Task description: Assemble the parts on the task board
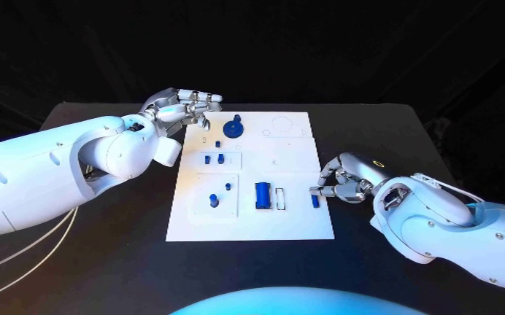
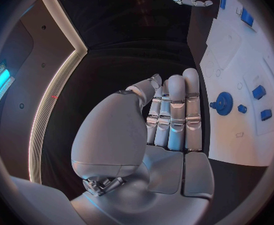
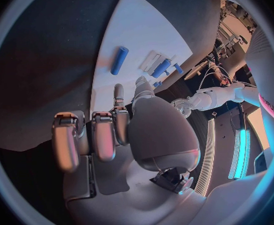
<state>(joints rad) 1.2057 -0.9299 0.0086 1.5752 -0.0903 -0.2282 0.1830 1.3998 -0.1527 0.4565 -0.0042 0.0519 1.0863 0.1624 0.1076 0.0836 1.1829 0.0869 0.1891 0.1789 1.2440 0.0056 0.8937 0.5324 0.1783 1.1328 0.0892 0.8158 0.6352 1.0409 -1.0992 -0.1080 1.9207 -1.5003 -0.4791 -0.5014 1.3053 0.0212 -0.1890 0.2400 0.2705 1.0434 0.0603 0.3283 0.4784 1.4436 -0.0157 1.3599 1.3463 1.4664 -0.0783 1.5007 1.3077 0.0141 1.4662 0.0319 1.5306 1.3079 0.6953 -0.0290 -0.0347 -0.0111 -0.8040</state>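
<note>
The robot's left hand (image 1: 187, 107) hovers at the far left corner of the white task board (image 1: 295, 184), its fingers held straight and close together with nothing in them, and a blue gear (image 1: 235, 127) stands on the board just beside its fingertips. The right hand (image 1: 342, 181) hovers at the board's right edge with its fingers curled in, and a small blue peg (image 1: 314, 200) lies at its fingertips, though whether they grip it cannot be told; a larger blue block (image 1: 262, 195) lies on the board a little further in from that hand
</note>
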